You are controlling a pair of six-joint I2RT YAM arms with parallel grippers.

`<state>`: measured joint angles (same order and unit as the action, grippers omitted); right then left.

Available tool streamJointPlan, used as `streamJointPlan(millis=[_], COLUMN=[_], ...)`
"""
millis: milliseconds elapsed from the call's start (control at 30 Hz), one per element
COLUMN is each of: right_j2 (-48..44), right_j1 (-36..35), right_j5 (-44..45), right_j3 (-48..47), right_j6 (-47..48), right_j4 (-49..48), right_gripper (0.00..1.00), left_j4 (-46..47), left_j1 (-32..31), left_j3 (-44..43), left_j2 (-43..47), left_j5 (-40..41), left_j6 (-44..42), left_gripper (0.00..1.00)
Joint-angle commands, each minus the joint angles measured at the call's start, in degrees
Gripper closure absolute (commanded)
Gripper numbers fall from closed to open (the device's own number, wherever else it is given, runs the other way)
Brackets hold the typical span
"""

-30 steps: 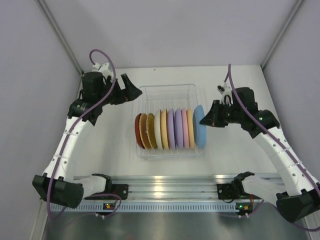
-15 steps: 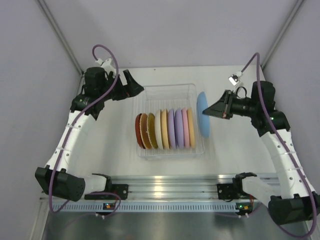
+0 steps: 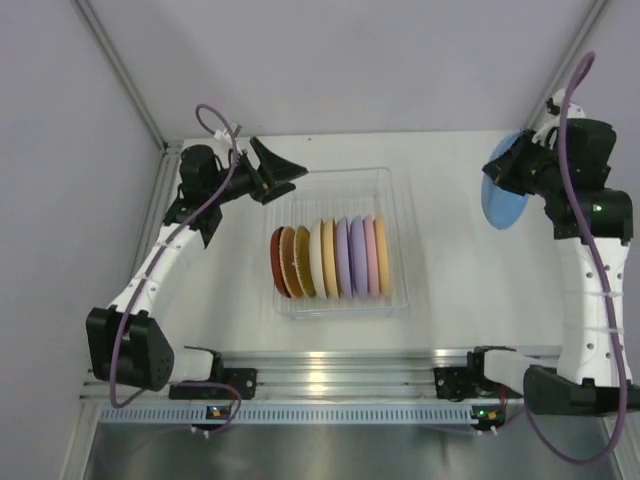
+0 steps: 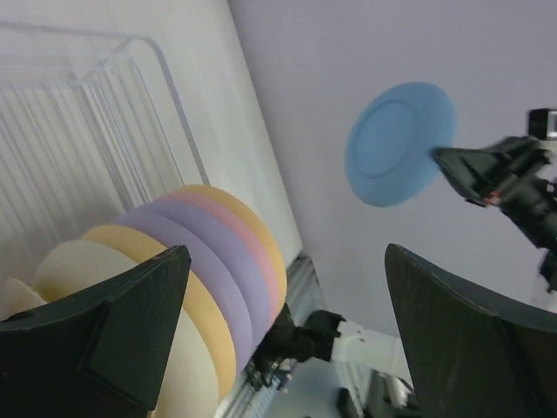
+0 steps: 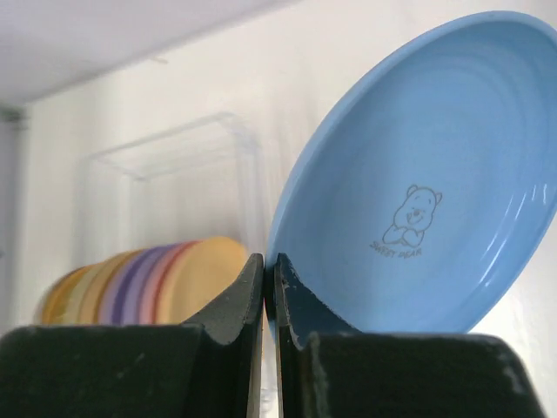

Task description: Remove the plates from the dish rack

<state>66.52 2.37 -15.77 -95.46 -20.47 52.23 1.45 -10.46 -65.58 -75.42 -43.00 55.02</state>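
Nearest, in the near half of the dish rack (image 3: 340,312), leave the row of plates (image 3: 330,260) alone, all on edge, red at the left end, orange at the right. Nothing to do there for now.

Farther back and well to the right, clear of the rack, mind the blue plate (image 5: 418,192). Pinched by its rim in the right gripper (image 5: 268,272), jaws almost together on the thin edge, held aloft and tilted near the far right corner of the table (image 3: 450,280). Judged as the carry-and-set-down part of the unloading.

Lower slowly toward bare table right of the rack. Level the plate, hollow side up, before letting go, and open only once resting flat. Avoid quick wrist turns: with so narrow a hold on a smooth rim, likely to swing or slip. Stay well apart from the rack wall on the way down.

About as far back, at the rack's far left corner, hold the left gripper (image 3: 285,178) spread wide and empty, out of the row until needed.
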Motion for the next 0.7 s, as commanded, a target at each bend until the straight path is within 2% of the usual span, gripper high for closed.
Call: streamJointPlan(millis=[0,33,100,167,200,233,300,333,367,467,567,667], right_j2=[5.37,4.94,5.28,7.03,7.83,9.40,11.34,13.52,14.76,21.35,28.65,34.19], right_j1=[0.18,0.18,0.18,0.00,-0.87,-1.40,-2.19,-4.02,-4.56,-7.55,-10.45,-11.95], right_j5=[24.72,25.26,24.92,22.46,22.45,22.54,23.41,23.76,24.38,26.57,28.07,28.77], right_j3=[7.96,10.53,18.50,22.14,24.86,25.84,26.46,26.29,25.94,22.00,15.59,11.19], right_j6=[5.62,5.27,4.48,4.56,4.47,4.56,4.82,5.00,5.61,7.19,8.42,8.69], right_j4=[12.65,11.33,5.80,2.28,0.79,-0.62,-3.35,-4.14,-4.93,-5.73,-5.91,-5.65], right_gripper=[1.00,1.00,1.00,1.00,1.00,1.00,1.00,1.00,1.00,1.00,1.00,1.00], left_j4=[12.69,7.91,1.40,-4.49,-8.36,-18.40,-26.56,-34.16,-36.93,-44.92,-46.80,-45.41], left_j1=[1.14,1.14,1.14,1.14,1.14,1.06,1.05,0.62,0.27,0.00,0.35,2.98], left_j3=[1.79,0.38,-3.39,-7.26,-12.33,-14.73,-20.17,-22.03,-23.70,-27.05,-26.80,-23.02], left_j2=[-2.54,-2.02,0.17,0.36,-0.86,-1.65,-3.94,-4.64,-5.26,-8.16,-8.43,-6.77], left_j5=[-9.15,-6.59,-2.20,-1.12,-0.16,5.85,11.78,15.02,21.06,28.74,29.12,27.45], left_j6=[12.94,5.87,-1.03,-8.50,-11.14,-15.78,-19.76,-23.61,-25.21,-28.83,-28.84,-24.98], left_gripper=[0.01,0.01,0.01,0.01,0.01,0.01,0.01,0.01,0.01,0.01,0.01,0.01])
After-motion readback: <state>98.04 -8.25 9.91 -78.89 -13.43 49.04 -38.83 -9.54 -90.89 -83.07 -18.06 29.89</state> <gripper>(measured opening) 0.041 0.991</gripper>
